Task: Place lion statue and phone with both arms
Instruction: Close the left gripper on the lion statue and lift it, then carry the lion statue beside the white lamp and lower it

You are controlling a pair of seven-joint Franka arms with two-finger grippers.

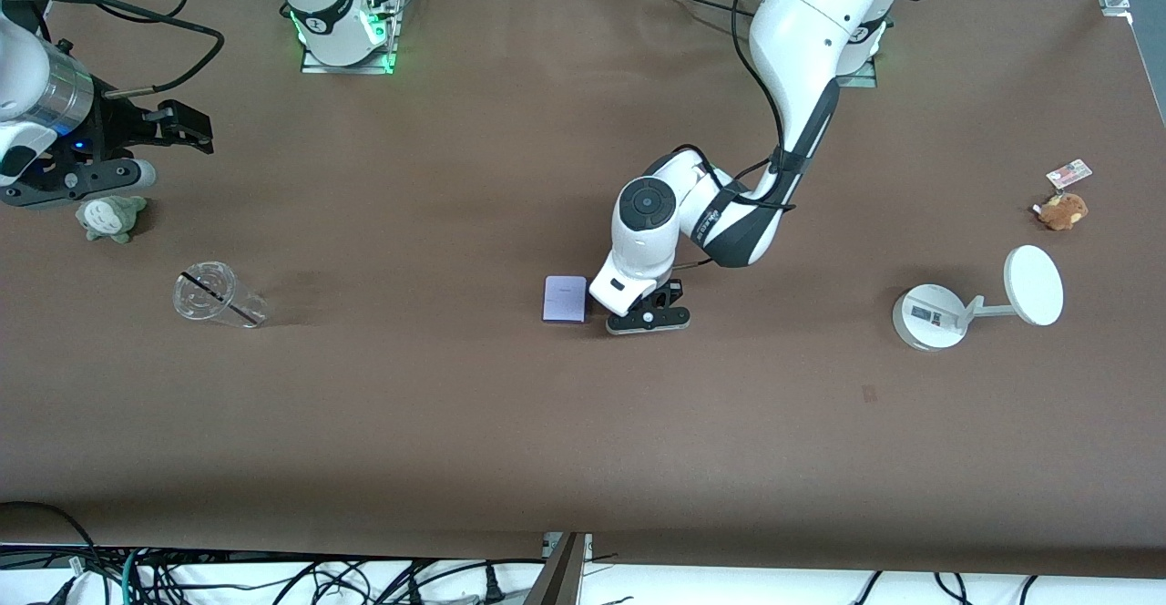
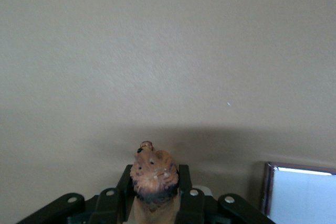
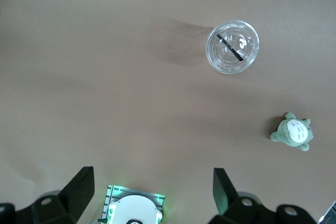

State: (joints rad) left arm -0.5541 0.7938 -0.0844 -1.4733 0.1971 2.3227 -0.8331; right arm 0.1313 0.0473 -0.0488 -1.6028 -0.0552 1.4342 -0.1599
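Clamped between the left claw (image 2: 155,203) fingers, low at the tabletop (image 1: 583,423): orange-brown lion statue (image 2: 153,174), dark-maned head poking out; just beside that claw, toward the right arm's end: flat pale lavender phone (image 1: 565,299), lying face-up.

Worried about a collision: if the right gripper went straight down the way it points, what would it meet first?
Probably only bare table. The right gripper, open, points down at the brown surface; the clear cup and the grey-green plush toy lie off to the side.
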